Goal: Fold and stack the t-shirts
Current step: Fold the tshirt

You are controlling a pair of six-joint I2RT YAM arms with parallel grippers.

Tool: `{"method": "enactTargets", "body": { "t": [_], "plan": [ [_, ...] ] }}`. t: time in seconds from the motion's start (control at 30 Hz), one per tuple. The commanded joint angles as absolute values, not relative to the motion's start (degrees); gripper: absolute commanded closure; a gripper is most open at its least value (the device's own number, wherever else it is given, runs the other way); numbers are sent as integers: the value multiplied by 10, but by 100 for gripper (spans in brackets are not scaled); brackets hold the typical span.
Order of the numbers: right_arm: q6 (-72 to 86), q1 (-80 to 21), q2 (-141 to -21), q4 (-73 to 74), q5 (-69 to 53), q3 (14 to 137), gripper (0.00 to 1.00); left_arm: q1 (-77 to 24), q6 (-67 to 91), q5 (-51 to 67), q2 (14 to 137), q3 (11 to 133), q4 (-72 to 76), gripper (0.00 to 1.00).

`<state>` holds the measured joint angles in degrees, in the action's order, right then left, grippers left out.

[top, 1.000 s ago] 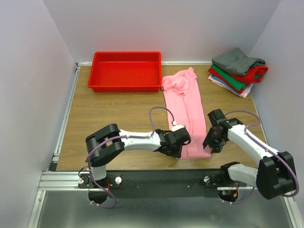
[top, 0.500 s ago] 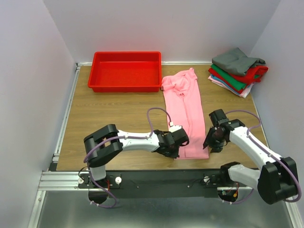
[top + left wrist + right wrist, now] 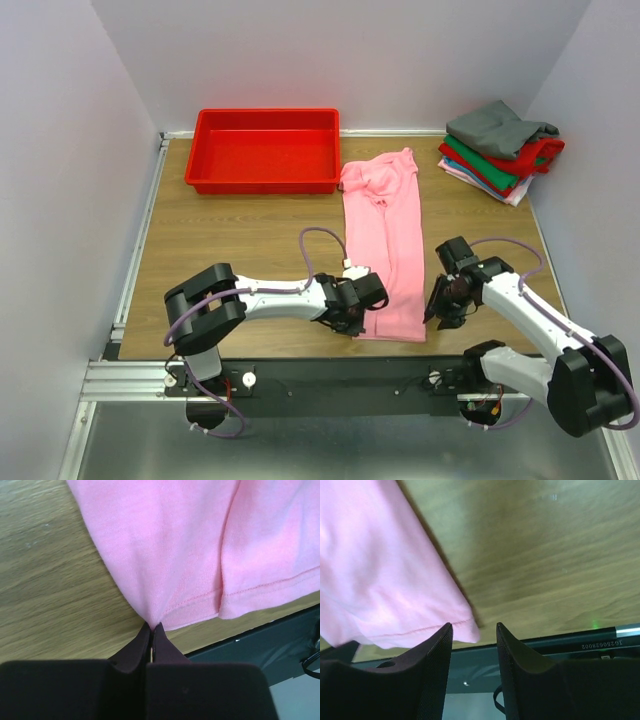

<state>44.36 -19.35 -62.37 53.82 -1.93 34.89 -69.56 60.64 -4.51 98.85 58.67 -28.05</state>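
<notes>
Stack of shirts (image 3: 498,150) done; pink shirt (image 3: 385,250) only a long strip. L hand (image 3: 151,628) pinches its hem, R hand (image 3: 474,626) spread, empty.

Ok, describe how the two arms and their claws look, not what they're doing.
Both the left arm and the right arm have white tubular links between chunky black joints. A thin purple cable loops along each. The left claw and right claw have smooth dark fingers that narrow toward the tips. No markings are legible on them.
</notes>
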Motion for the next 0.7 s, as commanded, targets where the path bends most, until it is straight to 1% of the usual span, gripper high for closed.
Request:
{"method": "enactTargets", "body": {
  "t": [0.0, 0.23, 0.67],
  "plan": [
    [459, -205, -595, 555, -47, 328, 52, -690, 609, -74, 971, 577, -310, 100],
    [461, -217, -604, 549, -65, 314, 52, -686, 606, -68, 969, 575, -302, 100],
    [473, -258, -627, 496, -98, 291, 53, -685, 605, -63, 968, 572, -295, 100]
  ]
}}
